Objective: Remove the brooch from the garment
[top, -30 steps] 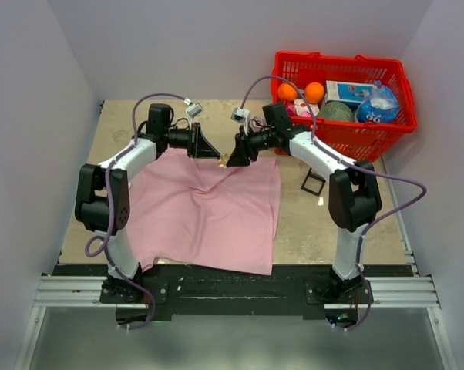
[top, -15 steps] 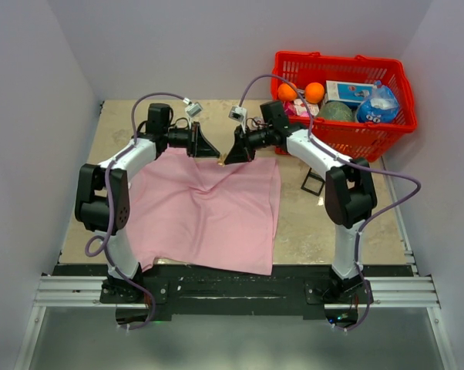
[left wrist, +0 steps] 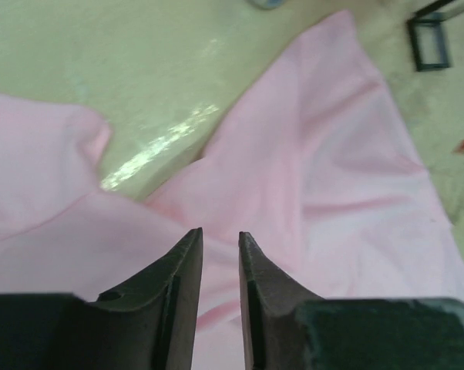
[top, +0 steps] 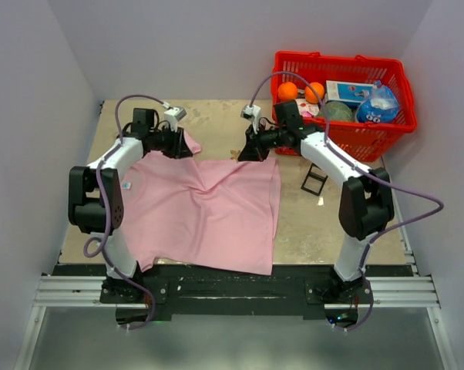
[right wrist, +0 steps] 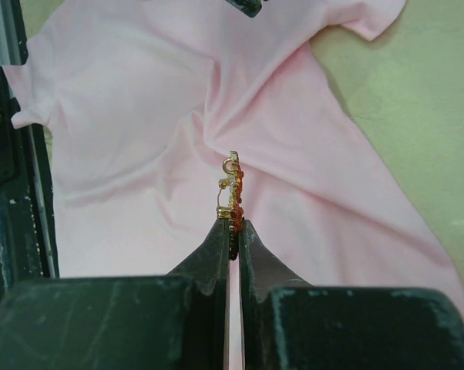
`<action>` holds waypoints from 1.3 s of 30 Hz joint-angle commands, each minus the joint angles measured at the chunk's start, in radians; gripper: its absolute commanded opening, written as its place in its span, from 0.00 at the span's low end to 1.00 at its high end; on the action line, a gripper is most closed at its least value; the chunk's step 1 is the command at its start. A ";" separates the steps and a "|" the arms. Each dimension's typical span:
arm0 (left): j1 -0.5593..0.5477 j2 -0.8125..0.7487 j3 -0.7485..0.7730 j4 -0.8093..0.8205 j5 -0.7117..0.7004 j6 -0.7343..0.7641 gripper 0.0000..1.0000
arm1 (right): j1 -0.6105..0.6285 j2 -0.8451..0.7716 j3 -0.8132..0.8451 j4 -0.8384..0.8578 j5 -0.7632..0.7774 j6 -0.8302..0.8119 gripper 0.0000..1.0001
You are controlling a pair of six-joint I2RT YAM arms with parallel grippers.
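- The left gripper hung over the far left corner of the garment, beside a turned-up sleeve. In the left wrist view its fingers stood a narrow gap apart, with nothing between them and pink cloth below.
- The garment lay spread on the table, creased toward the middle of its far edge. A small white patch showed near its left side.
- The right gripper sat at the far edge of the garment, right of centre. In the right wrist view its fingers were pressed together on the lower end of the brooch. This small golden piece with reddish bits stood up from the fingertips, with the pink cloth behind it. It did not touch the cloth.
- A small black frame lay on the table just right of the garment.
- A red basket stood at the far right corner, with two orange fruits and other goods inside.
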 commanded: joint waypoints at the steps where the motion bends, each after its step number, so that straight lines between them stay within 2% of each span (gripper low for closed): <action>1: -0.005 0.091 0.133 -0.051 -0.285 0.074 0.22 | -0.002 -0.111 -0.002 -0.027 0.062 -0.100 0.00; 6: -0.001 0.233 0.279 -0.062 -0.420 0.132 0.20 | -0.002 -0.158 -0.042 -0.018 0.079 -0.114 0.00; 15: 0.027 0.402 0.440 -0.101 -0.549 0.209 0.16 | -0.002 -0.235 -0.109 -0.022 0.176 -0.123 0.00; 18: 0.056 0.451 0.488 -0.103 -0.623 0.215 0.15 | 0.000 -0.244 -0.117 -0.035 0.211 -0.145 0.00; 21: 0.082 0.502 0.537 -0.100 -0.753 0.238 0.08 | -0.006 -0.244 -0.116 -0.059 0.232 -0.171 0.00; 24: 0.123 0.542 0.575 -0.101 -0.848 0.270 0.05 | -0.022 -0.246 -0.114 -0.073 0.229 -0.173 0.00; 28: 0.176 0.554 0.600 -0.075 -0.901 0.304 0.04 | -0.026 -0.246 -0.116 -0.071 0.242 -0.173 0.00; 33: 0.208 0.582 0.698 -0.066 -0.922 0.333 0.04 | -0.029 -0.244 -0.117 -0.079 0.268 -0.191 0.00; 35: 0.216 0.592 0.744 -0.066 -0.922 0.342 0.04 | -0.037 -0.250 -0.123 -0.088 0.351 -0.203 0.00; 38: 0.216 0.548 0.784 -0.100 -0.808 0.295 0.08 | -0.094 -0.288 -0.142 -0.116 0.435 -0.234 0.00; 39: 0.216 0.525 0.781 -0.111 -0.692 0.270 0.12 | -0.108 -0.304 -0.157 -0.124 0.482 -0.273 0.00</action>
